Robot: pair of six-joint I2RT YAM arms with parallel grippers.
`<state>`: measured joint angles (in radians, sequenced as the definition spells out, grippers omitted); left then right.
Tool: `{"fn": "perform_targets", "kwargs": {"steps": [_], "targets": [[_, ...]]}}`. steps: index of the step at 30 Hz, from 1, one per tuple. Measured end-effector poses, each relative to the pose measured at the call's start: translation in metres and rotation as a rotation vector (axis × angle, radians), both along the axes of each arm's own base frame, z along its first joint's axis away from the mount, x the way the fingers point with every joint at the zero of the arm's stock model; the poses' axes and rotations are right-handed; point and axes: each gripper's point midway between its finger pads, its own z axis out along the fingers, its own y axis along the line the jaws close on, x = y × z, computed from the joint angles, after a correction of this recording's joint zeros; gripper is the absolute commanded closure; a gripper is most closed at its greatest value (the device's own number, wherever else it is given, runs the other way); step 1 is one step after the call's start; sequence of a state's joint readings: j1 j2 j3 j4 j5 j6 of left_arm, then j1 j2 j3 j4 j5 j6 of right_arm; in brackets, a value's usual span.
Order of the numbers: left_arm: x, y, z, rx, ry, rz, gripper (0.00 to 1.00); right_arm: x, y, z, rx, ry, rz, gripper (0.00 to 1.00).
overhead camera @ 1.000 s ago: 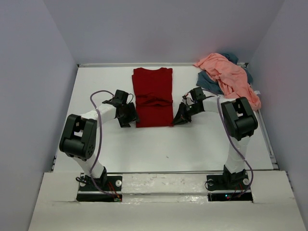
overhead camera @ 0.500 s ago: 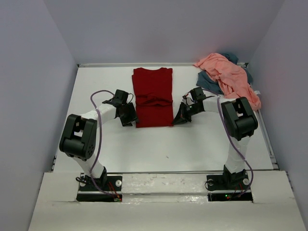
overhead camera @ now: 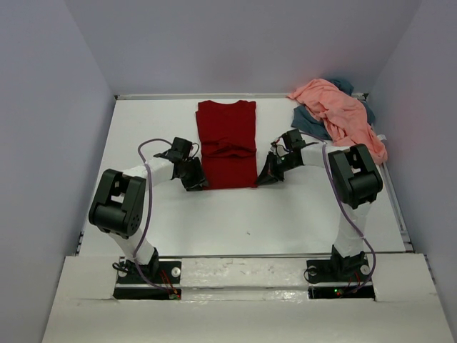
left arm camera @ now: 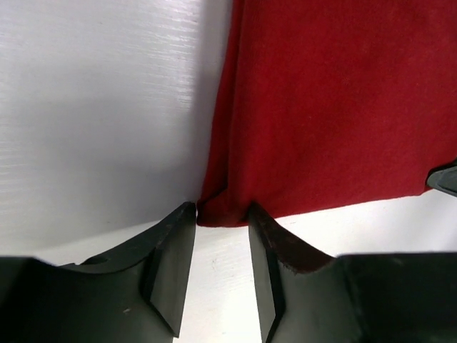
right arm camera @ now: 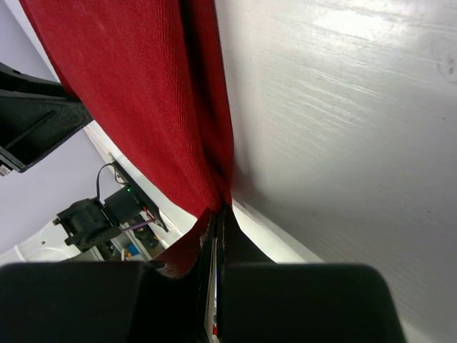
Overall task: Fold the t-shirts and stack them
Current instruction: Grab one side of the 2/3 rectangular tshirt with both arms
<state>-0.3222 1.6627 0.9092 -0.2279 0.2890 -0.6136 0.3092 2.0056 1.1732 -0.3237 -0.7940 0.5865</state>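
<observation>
Dark red t-shirt lies flat as a long folded rectangle on the smooth white counter. The salmon pink t-shirt is crumpled over the slate blue-grey t-shirt at the far right corner. From the left wrist, the left tool stands open, its tips flanking the red shirt's near hem corner. From the right wrist, the right tool pinches the other near corner's fine knit.

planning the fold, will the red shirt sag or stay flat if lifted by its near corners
Likely floppy: the red shirt wrinkles across its middle and bunches where the right hand pinches its corner. Probably light: thin cloth lying flat on the table. Expect sag between the corners.
</observation>
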Motion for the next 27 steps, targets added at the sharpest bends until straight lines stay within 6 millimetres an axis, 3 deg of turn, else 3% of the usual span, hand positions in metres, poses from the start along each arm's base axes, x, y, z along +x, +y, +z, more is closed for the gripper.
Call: {"fn": "perform_targets", "kwargs": {"steps": [4,7,22,27], "targets": [[-0.003,-0.004,-0.002,-0.005,0.008,-0.013,0.88,0.000,0.000,0.000,0.000,0.002,-0.001,1.00],[-0.003,-0.006,-0.004,-0.013,0.013,-0.017,0.95,0.000,0.000,0.000,0.000,0.004,-0.003,1.00],[-0.005,-0.006,-0.004,-0.013,0.026,-0.029,0.98,-0.007,-0.003,-0.001,-0.014,0.025,0.011,1.00],[-0.018,-0.002,0.011,-0.001,0.041,-0.041,0.98,-0.019,-0.009,0.017,-0.038,0.022,0.029,1.00]]}}
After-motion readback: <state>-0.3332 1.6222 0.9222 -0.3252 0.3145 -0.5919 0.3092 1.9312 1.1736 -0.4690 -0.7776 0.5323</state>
